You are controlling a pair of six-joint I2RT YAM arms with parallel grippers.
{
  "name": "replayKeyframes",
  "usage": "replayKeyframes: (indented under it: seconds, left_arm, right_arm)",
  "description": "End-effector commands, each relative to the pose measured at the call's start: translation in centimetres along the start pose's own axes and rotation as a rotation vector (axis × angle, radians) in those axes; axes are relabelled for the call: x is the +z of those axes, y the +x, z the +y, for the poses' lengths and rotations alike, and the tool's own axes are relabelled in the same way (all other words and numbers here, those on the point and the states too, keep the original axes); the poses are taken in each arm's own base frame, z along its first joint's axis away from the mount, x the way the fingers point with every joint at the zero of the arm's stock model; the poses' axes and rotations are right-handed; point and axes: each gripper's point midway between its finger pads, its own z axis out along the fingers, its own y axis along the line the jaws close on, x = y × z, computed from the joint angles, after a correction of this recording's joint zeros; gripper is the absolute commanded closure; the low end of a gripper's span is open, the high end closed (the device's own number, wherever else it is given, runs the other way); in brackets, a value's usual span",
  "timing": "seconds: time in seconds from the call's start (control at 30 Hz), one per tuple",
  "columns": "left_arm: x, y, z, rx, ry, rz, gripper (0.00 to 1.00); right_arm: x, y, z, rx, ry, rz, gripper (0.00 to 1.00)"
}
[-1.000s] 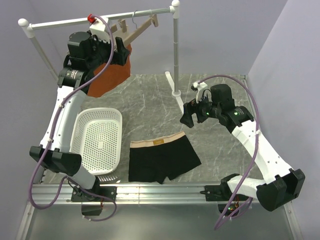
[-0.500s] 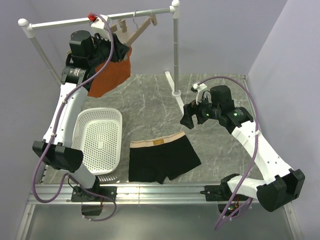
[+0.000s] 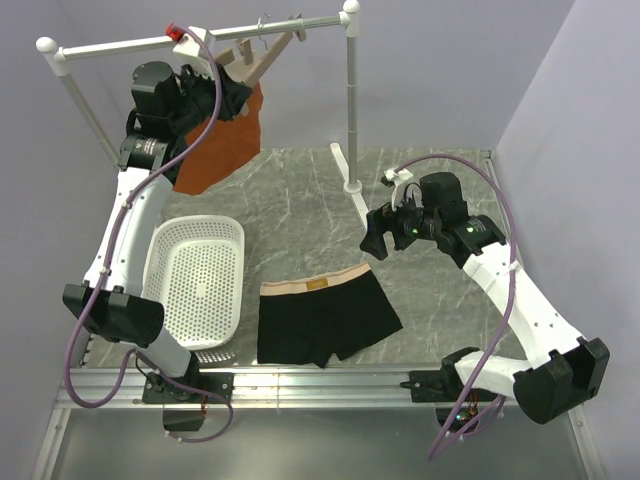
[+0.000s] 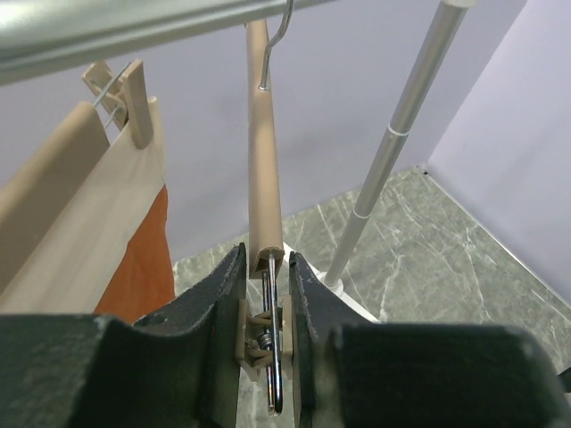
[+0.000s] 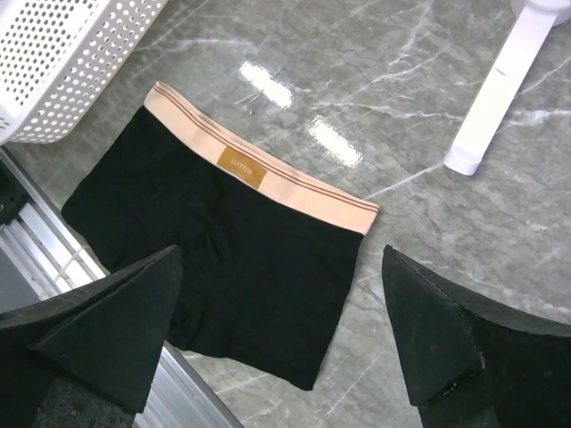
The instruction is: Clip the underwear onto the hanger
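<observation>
underwear (image 5: 223, 241): black, peach-tan waistband with thin dark stripes, brown label patch
hanger (image 4: 264, 152): pale wood, silver wire hook
other garment (image 3: 225, 150): rust-orange, cream waistband
basket (image 3: 200, 285): white, perforated dot grid
table (image 3: 300, 200): grey marble, white veining
rack (image 3: 130, 43): silver rail, white end caps
left arm (image 3: 120, 235), right arm (image 3: 520, 300): white links, black joints, purple cables
walls (image 3: 450, 70): pale lilac

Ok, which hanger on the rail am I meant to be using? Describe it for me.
Find the metal rail above the back of the marble table; two pale wooden hangers hang from it. Yours is the hanger gripped at its clip end by the left end effector. It is bare, while its neighbour carries a rust-orange garment.
</observation>
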Motion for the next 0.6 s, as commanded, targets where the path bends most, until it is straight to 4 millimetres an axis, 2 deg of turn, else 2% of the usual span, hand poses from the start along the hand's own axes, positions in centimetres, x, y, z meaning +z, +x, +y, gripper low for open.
replayKeyframes:
  seconds: [0.0,0.27,0.37,0.4,0.43,0.57]
  left_arm:
    - [-2.6,-6.4,-2.8,0.079,0.086,-0.193,1.0]
    - [-3.6,-7.0,-4.0,0.111,0.132,-0.216,1.0]
    - [-4.4,-6.6,-4.0,0.112,0.121,-0.206,1.0]
    - [-5.3,-7.0,-4.5,0.121,0.126,-0.216,1.0]
    - [-5.2,-5.8,-4.3,0.114,0.124,-0.194,1.0]
    - [-7.1,-5.4,-4.5,0.138,0.103,-0.222,1.0]
  right_arm:
    - [-0.5,-1.0,0.2,-0.014,-0.007,-0.048,0.01]
    - [-0.5,-0.9,0.4,-0.017,-0.011,-0.049,0.01]
    - [-0.6,-0.9,0.2,-0.019,-0.002,-0.051,0.01]
    - [-0.6,-0.8,0.2,-0.023,-0.002,-0.049,0.01]
    - [-0.6,-0.7,0.2,-0.02,-0.001,-0.046,0.01]
    - [-0.5,-0.6,0.2,-0.018,-0.006,-0.041,0.01]
